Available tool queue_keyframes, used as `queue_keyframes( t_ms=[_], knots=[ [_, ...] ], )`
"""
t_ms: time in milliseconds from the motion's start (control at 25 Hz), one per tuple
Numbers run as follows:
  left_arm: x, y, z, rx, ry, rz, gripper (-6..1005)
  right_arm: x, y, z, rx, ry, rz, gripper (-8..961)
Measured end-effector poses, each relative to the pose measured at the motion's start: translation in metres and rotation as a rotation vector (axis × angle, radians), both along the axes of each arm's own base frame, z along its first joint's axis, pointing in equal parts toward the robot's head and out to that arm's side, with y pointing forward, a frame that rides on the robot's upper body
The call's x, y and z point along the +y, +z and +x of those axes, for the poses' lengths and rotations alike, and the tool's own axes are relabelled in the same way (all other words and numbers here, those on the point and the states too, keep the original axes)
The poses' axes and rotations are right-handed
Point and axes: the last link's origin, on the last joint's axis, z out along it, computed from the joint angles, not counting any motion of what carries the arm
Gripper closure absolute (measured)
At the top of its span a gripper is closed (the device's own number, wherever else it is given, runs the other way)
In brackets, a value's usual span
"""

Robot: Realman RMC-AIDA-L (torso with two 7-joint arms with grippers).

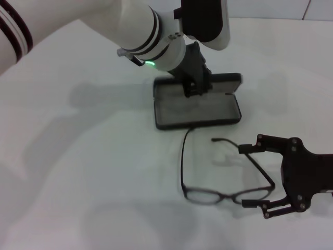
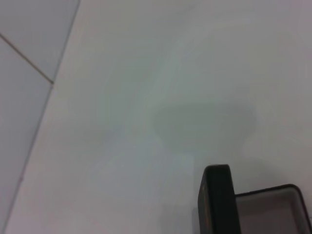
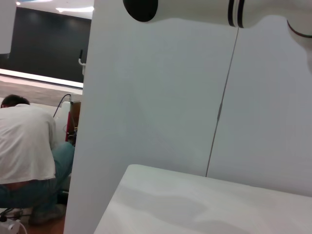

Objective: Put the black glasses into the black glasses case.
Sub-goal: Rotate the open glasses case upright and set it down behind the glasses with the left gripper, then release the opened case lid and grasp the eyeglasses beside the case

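Observation:
The black glasses (image 1: pixel 223 197) lie unfolded on the white table (image 1: pixel 93 172), lenses toward me and both temple arms pointing at the case. My right gripper (image 1: pixel 252 176) is open at their right end, one finger on each side of the right temple arm and not touching it. The black glasses case (image 1: pixel 197 112) lies open behind them, its grey lining up and its lid (image 1: pixel 223 80) standing upright at the back. My left gripper (image 1: pixel 193 86) reaches in from the upper left and sits at the lid's rim. The left wrist view shows the lid's edge (image 2: pixel 217 200) and the case lining (image 2: pixel 273 209).
The left arm (image 1: pixel 140 31) crosses above the table's far left part. A white wall panel (image 3: pixel 161 97) and a person in a white shirt (image 3: pixel 24 141) beyond the table's edge appear in the right wrist view.

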Motion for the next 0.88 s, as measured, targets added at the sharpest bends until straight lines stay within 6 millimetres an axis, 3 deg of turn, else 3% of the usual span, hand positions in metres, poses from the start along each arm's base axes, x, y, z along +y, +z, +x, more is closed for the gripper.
queue_keyframes(
  t_ms=[200,360,520,640,760,880],
  knots=[
    [-0.003,-0.002,0.004,-0.033,0.031,-0.012,708,-0.003,0.001,0.003,0.0,-0.01,0.001,77],
    [-0.007,0.0,0.018,-0.114,0.031,-0.035,659,-0.004,0.002,0.004,0.008,-0.018,0.009,78],
    [-0.021,0.006,0.025,-0.26,0.0,-0.067,472,-0.002,0.005,0.001,0.023,-0.017,0.021,78],
    [-0.031,0.022,0.016,-0.434,0.002,-0.05,334,0.002,0.011,-0.006,-0.049,0.037,-0.016,78],
    [-0.037,0.04,0.004,-0.622,0.043,-0.015,197,0.01,0.023,-0.019,-0.229,0.066,-0.085,80],
    [-0.038,0.055,-0.012,-0.756,0.121,0.042,204,0.022,0.03,-0.038,-0.418,0.088,-0.139,81]
  ],
)
